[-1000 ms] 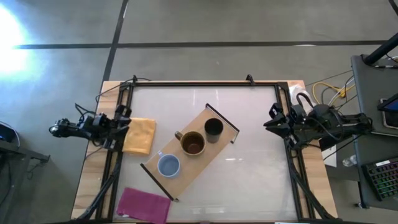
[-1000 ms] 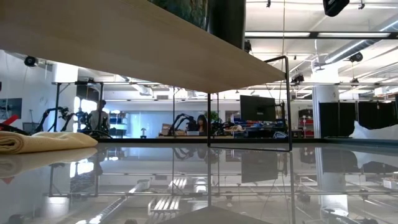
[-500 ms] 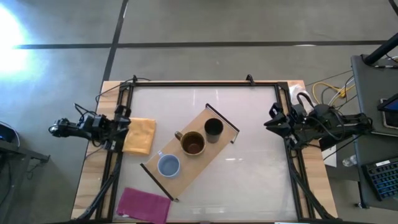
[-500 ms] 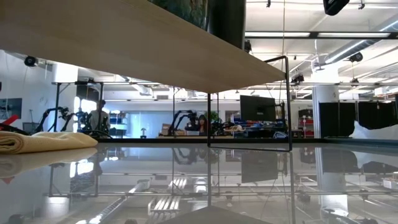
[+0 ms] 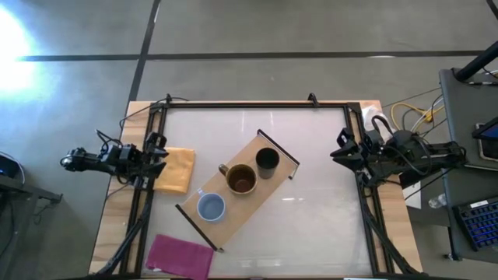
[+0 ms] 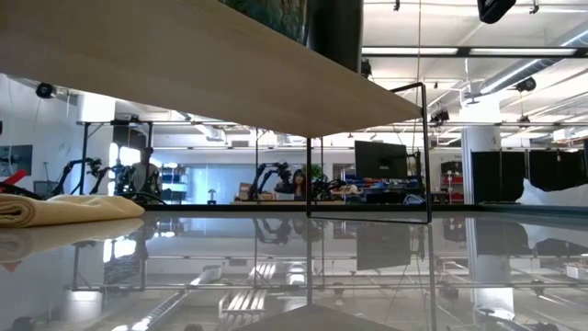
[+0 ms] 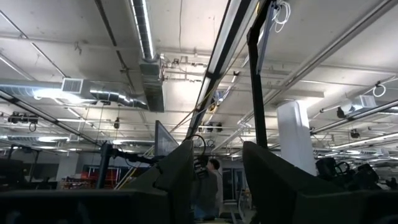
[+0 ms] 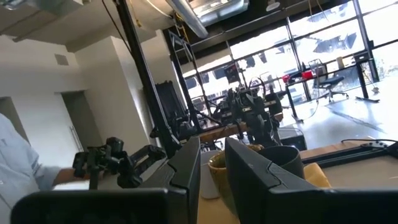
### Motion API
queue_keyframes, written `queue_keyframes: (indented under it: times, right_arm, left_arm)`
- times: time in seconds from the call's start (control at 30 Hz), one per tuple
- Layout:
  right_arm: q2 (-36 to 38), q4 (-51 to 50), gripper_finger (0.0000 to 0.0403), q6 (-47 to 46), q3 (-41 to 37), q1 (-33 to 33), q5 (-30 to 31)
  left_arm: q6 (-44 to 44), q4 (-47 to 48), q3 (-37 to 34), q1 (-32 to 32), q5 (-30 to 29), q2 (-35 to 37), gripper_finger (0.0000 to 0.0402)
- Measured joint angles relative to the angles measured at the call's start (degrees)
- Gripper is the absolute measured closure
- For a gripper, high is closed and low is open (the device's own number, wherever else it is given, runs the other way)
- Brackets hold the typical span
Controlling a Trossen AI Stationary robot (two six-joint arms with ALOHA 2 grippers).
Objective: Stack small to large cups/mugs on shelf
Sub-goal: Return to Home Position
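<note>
The light-wood shelf [image 5: 233, 211] lies slantwise on the table's middle, with black rails at its short ends. Three vessels stand on it in a row: the black cup [image 5: 267, 160] at the far right end, the mustard-brown mug [image 5: 240, 179] in the middle, and the blue-grey mug [image 5: 211, 207] toward the near left end. My left gripper [image 5: 161, 148] is open and empty at the table's left edge, beside the orange cloth. My right gripper [image 5: 336, 149] is at the right edge, its fingers a little apart and empty. The low view shows the shelf's underside [image 6: 184, 64].
An orange cloth [image 5: 176, 169] lies at the left beside the shelf, and a magenta cloth [image 5: 180, 255] lies at the near left edge. A black frame [image 5: 257, 105] borders the table. A person's sleeve [image 8: 15, 168] shows beyond the table.
</note>
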State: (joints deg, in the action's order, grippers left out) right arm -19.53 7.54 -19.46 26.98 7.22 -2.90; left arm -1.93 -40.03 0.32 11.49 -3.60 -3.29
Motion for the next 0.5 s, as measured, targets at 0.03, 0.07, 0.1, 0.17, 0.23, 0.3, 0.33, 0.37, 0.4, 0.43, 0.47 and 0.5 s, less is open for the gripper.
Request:
queue_keyframes:
  times: [0.03,0.07,0.1,0.17,0.23,0.3,0.33,0.37,0.4,0.43,0.47,0.5]
  right_arm:
    - [-0.02,-0.01,0.0335,0.0,0.0,0.0,0.01]
    - [-0.07,0.02,0.0335,0.0,0.0,0.0,0.0]
    - [-0.14,0.01,0.0335,-0.02,0.0,0.0,0.01]
    - [-0.15,-0.03,0.0335,0.0,0.0,0.0,0.01]
    - [-0.15,-0.01,0.0335,-1.05,0.0,0.0,-0.02]
    - [-0.16,-0.3,0.0335,-2.83,0.0,0.0,-0.13]
    - [-0.32,-0.38,0.0335,-1.9,-0.06,0.0,-0.25]
    - [-0.5,-0.23,0.0335,0.09,-0.23,0.0,-0.44]
    - [-0.55,-0.25,0.0335,2.2,-0.59,0.0,-1.0]
    - [-0.52,-0.29,0.0335,4.24,-1.16,0.0,-1.89]
    - [-0.52,-0.17,0.0335,5.99,-1.82,0.0,-2.37]
    - [-0.52,0.57,0.0335,7.38,-2.74,0.01,-2.47]
  left_arm:
    - [0.0,-0.02,0.0,0.0,0.0,-0.03,0.0276]
    - [0.0,0.01,-0.02,0.0,0.0,-0.04,0.0276]
    - [0.0,0.03,-0.02,0.0,0.0,-0.04,0.0276]
    - [0.0,-0.02,-0.02,0.0,0.0,-0.04,0.0276]
    - [0.0,0.02,-0.02,0.0,0.0,-0.04,0.0276]
    - [0.0,0.0,-0.02,0.0,0.0,-0.04,0.0276]
    - [0.0,0.0,-0.02,0.0,0.0,-0.04,0.0276]
    - [0.02,0.0,-0.02,0.0,-0.02,-0.04,0.0276]
    - [0.0,0.0,-0.02,0.0,-0.01,-0.04,0.0276]
    - [0.01,0.0,-0.03,0.0,-0.02,-0.04,0.0276]
    - [0.0,0.0,-0.04,0.0,-0.02,-0.04,0.0276]
    - [0.02,0.0,-0.04,0.0,-0.02,-0.03,0.0276]
